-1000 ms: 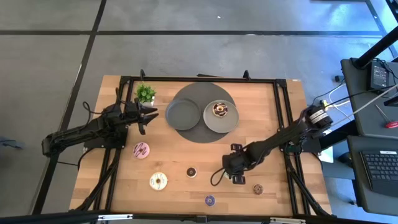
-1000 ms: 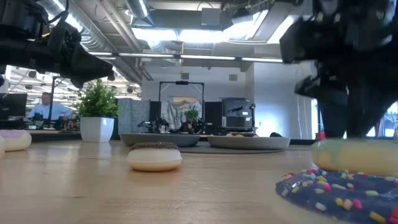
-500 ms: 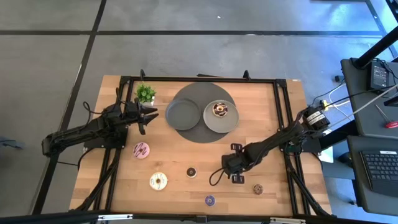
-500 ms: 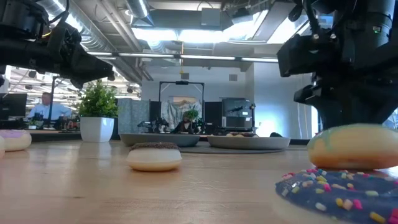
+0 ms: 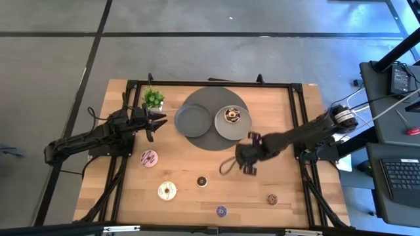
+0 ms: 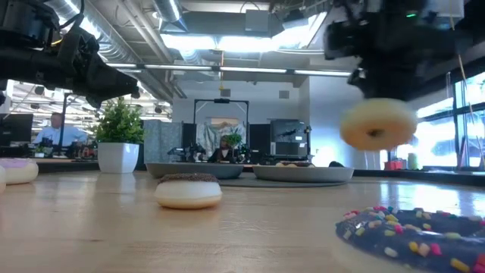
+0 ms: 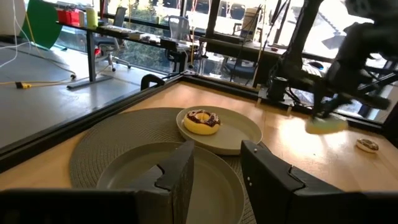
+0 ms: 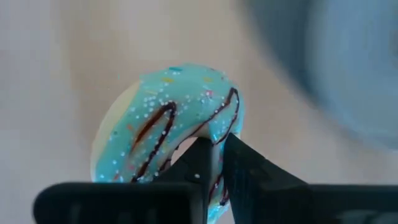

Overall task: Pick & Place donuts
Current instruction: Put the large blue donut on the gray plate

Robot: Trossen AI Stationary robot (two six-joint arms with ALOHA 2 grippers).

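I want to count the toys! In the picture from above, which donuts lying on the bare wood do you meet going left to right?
Pink donut → cream-white donut → dark brown mini donut → purple mini donut → tan mini donut.

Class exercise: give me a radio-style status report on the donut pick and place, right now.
Right gripper shut on green-frosted donut, airborne near plates. Left gripper open, hovering beside plant. Chocolate donut on other plate. Nothing in the way.

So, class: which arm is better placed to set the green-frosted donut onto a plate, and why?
Right. The right gripper already holds the green donut lifted off the table, close to the plate with the chocolate donut. The left gripper waits by the plant.
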